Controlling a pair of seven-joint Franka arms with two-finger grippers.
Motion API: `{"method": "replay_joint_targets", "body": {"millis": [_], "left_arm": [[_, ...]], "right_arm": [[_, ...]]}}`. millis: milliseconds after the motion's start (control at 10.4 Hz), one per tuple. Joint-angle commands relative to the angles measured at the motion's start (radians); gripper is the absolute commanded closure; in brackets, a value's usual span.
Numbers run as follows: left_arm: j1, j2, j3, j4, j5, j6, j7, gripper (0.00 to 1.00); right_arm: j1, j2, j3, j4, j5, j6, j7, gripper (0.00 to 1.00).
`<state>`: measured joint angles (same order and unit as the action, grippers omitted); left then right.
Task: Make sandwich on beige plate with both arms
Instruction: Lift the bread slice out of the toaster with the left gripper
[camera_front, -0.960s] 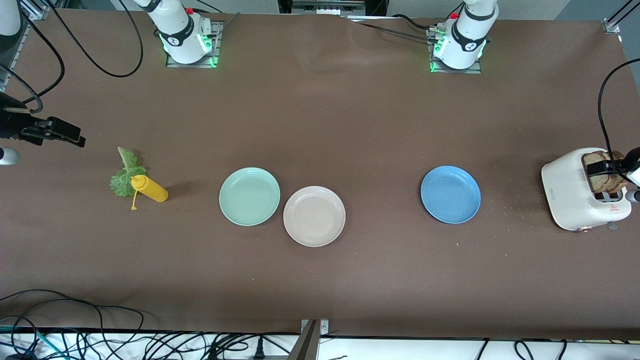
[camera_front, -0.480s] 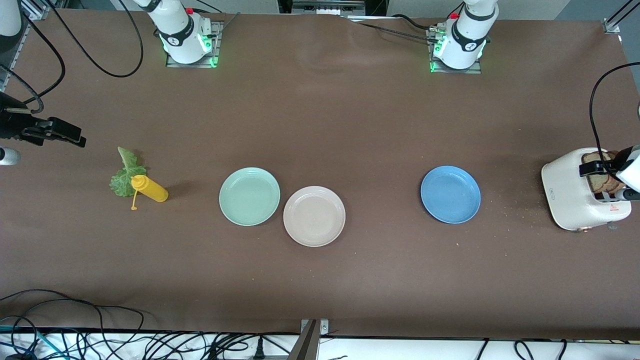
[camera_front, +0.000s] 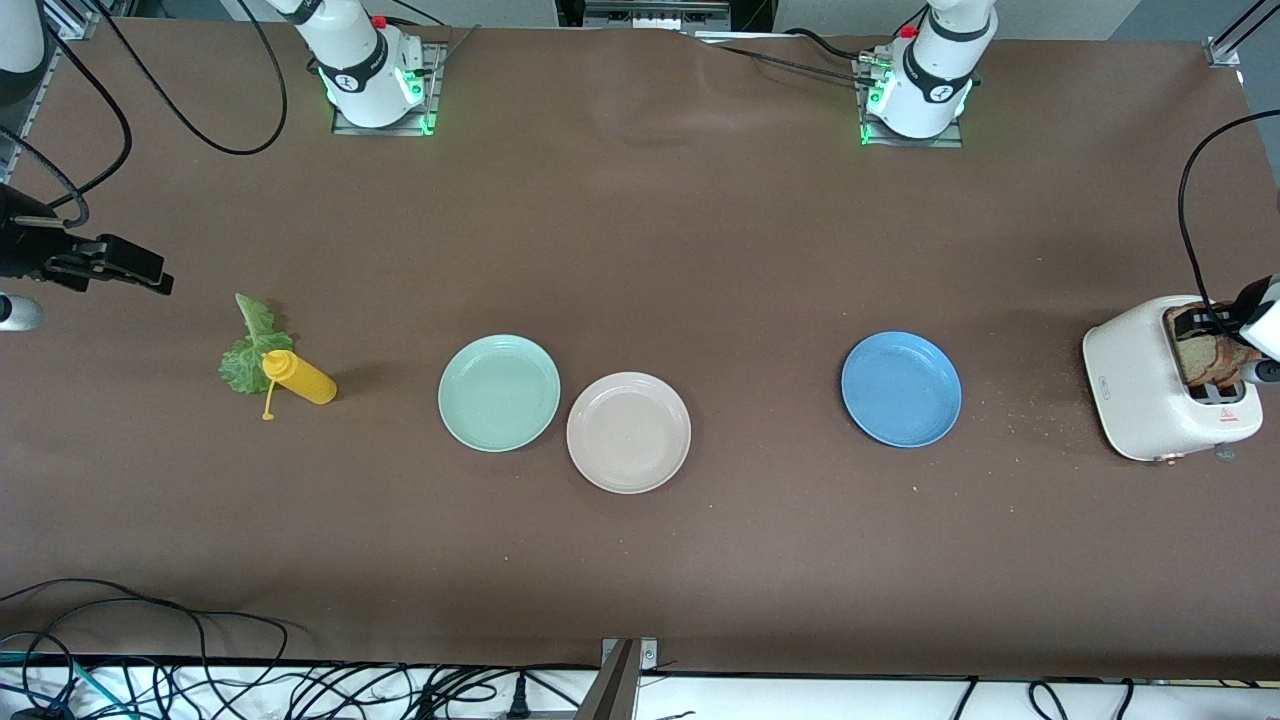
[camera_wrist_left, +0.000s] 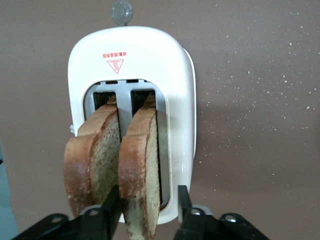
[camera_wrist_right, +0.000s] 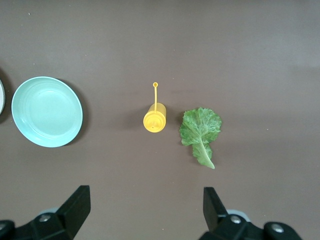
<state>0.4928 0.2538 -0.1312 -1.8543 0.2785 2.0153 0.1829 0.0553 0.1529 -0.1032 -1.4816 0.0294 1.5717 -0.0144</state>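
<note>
My left hand (camera_wrist_left: 145, 212) is down at the white toaster (camera_wrist_left: 172, 75) at the left arm's end of the brown surface (camera_front: 640, 230), with one black finger (camera_wrist_left: 111, 210) on each side of one brown bread slice (camera_wrist_left: 141, 170); the fingers are still open around it and do not pinch it yet, and a second brown bread slice (camera_wrist_left: 92, 160) stands in the next slot. My right hand (camera_wrist_right: 145, 210) waits with its fingers spread wide, up over the right arm's end of the surface near the crinkly green lettuce leaf (camera_front: 248, 345) and the yellow squeeze bottle (camera_front: 298, 377) just beside it. The round pale beige plate (camera_front: 628, 432) sits bare in the middle, just beside the mint-green plate (camera_front: 499, 392), and the blue plate (camera_front: 901, 389) is well apart, toward the toaster.
</note>
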Motion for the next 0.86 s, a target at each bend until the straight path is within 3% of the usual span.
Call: {"method": "replay_joint_targets", "body": {"millis": [0, 576, 672, 768], "left_arm": [[0.003, -0.042, 0.005, -0.036, -0.013, 0.016, 0.020, 1.00], [-0.008, -0.093, 0.004, -0.017, -0.053, -0.042, 0.015, 1.00], [-0.014, -0.119, 0.004, -0.017, -0.079, -0.071, 0.017, 1.00], [-0.023, -0.154, 0.004, -0.014, -0.178, -0.123, 0.032, 1.00]], "right_arm": [[-0.002, -0.007, 0.002, -0.008, 0.017, -0.002, -0.007, 0.00], [-0.002, -0.006, 0.002, -0.008, 0.017, -0.004, -0.007, 0.00], [-0.003, -0.006, 0.000, -0.008, 0.017, -0.004, -0.009, 0.00], [-0.002, -0.006, 0.002, -0.008, 0.017, -0.005, -0.009, 0.00]]}}
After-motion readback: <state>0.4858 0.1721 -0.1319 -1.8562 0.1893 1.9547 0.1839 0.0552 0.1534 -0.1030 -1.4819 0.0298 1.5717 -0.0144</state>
